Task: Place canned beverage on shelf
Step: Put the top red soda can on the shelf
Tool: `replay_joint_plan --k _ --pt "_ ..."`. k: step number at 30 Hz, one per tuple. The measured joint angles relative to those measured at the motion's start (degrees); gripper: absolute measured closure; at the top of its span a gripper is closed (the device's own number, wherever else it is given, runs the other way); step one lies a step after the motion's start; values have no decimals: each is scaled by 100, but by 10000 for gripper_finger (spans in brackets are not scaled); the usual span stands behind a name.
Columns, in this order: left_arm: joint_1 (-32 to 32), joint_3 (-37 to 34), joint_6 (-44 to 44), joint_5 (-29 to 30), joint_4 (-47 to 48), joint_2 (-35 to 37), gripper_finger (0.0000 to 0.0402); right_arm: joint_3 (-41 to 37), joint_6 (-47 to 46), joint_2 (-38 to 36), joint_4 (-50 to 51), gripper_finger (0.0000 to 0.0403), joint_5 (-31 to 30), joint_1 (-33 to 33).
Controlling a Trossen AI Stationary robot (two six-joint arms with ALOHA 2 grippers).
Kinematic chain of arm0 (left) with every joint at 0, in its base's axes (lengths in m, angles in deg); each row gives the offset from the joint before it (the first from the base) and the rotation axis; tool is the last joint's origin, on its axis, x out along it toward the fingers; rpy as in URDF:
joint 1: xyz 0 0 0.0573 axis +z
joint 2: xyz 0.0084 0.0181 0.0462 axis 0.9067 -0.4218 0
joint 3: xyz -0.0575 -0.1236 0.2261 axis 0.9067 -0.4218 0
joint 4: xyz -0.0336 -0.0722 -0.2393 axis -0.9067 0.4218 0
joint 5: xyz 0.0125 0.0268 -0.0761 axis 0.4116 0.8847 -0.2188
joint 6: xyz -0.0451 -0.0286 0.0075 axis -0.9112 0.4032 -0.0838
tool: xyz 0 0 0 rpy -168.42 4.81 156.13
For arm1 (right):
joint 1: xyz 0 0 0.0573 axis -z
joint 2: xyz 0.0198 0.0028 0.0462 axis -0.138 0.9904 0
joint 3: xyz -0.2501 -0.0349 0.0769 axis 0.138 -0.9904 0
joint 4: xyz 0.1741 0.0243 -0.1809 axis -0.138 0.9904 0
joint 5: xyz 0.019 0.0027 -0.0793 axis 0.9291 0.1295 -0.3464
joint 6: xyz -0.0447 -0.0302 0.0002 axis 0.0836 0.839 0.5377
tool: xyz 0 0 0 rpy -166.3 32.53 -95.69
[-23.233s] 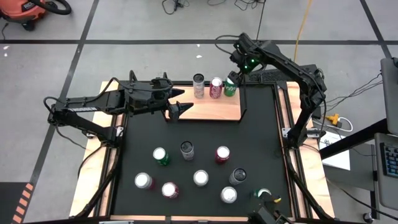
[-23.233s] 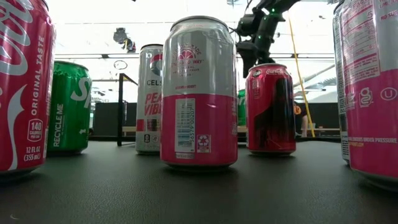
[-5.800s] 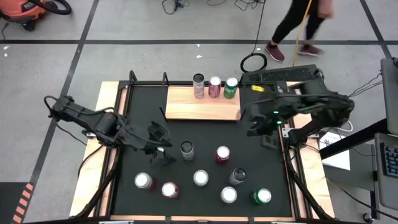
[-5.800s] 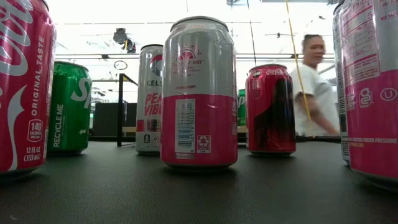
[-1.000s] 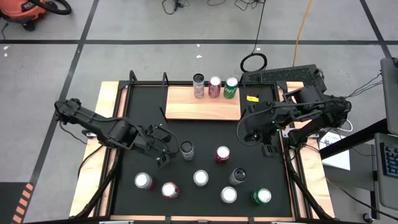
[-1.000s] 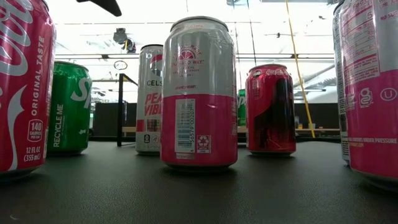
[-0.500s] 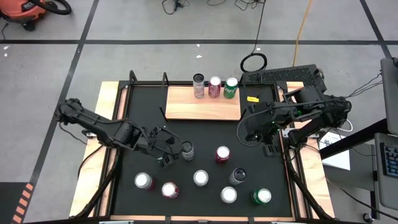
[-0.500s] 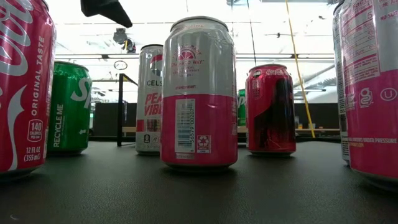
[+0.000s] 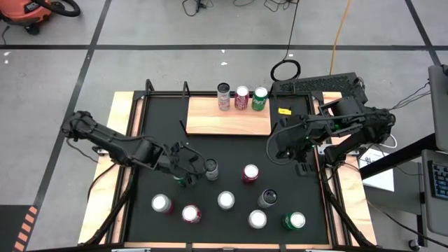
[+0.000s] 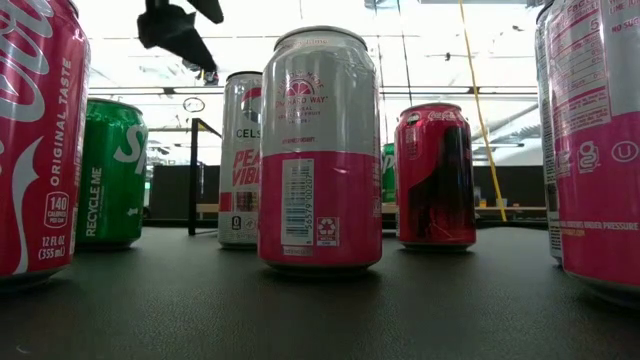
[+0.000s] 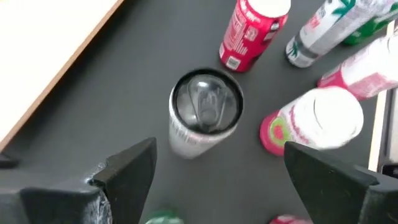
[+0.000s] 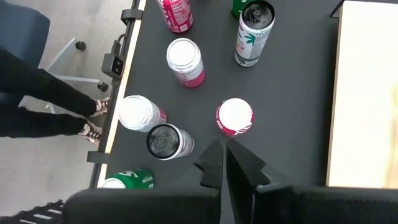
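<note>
A silver can with a dark top (image 11: 205,112) stands upright on the black mat (image 9: 294,133), left of its middle (image 9: 211,169). My left gripper (image 11: 221,152) hovers open just to its left (image 9: 190,170), above can height in the low view (image 10: 175,30), one finger on each side and clear of it. The wooden shelf (image 9: 227,120) lies at the far side, with three cans (image 9: 242,96) standing on its far edge. My right gripper (image 12: 224,165) waits shut and holds nothing, above the mat's right part (image 9: 276,150).
Several more cans stand on the near half of the mat, among them a red one (image 9: 250,173) and a pink-and-silver one (image 10: 320,150). A green can (image 9: 180,180) sits under my left gripper. A person's legs (image 12: 37,93) show beside the table.
My left gripper has come down and edged toward the table's right, closing in on the silver can; in the low view it has dropped into the picture from above. Its fingers have stayed open.
</note>
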Motion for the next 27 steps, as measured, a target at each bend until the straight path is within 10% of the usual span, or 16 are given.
replay_joint_plan --k 27 --pt "49 -375 635 270 -2095 63 49 0 -1103 0 -51 403 -355 -2"
